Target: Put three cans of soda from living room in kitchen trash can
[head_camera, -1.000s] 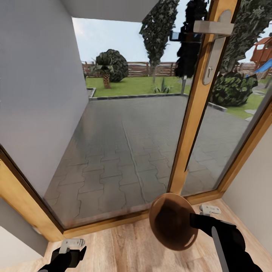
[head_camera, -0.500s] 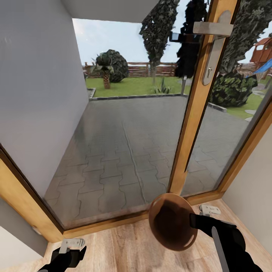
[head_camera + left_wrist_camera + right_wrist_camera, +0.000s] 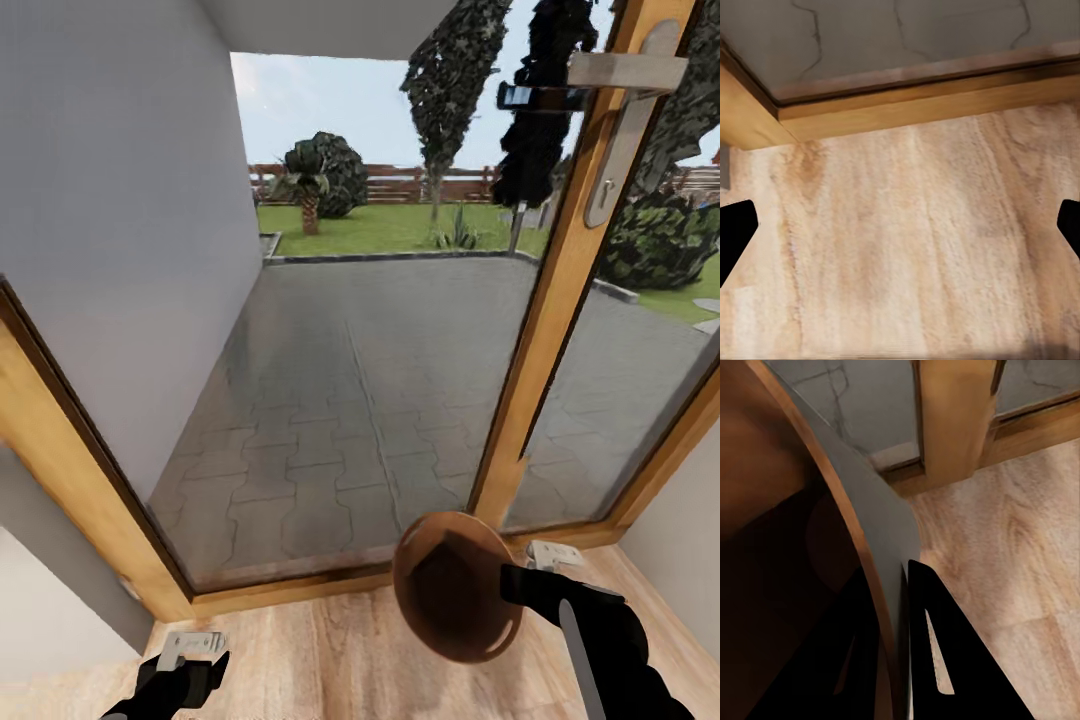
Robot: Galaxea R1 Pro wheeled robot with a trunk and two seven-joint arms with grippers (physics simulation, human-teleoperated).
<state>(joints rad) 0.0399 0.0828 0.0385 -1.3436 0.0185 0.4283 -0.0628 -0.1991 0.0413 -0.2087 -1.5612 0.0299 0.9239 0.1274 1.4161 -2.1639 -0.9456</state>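
The right gripper (image 3: pixel 512 583) carries the brown trash can (image 3: pixel 452 586), pinching its rim: in the right wrist view one dark finger (image 3: pixel 937 660) lies outside the wall and the other inside, so the jaws are clamped on the trash can's (image 3: pixel 832 547) edge. The bin hangs tipped, its copper-brown mouth turned toward the head camera and upward, its axis slanting rather than upright, held clear above the light wood floor (image 3: pixel 330 650). It sits on the robot's right side, just in front of the wood-framed glass doors (image 3: pixel 540 330), with the paved patio and lawn outside beyond the glass. The left gripper (image 3: pixel 192 645) hangs low on the other side, holding nothing; in the left wrist view its two dark fingertips (image 3: pixel 735 232) stand wide apart over bare floorboards. No soda cans are in sight here, facing the doors. My read: the bin is already in the right arm's keeping, so the free left arm would be the one for the cans once the robot turns to them.
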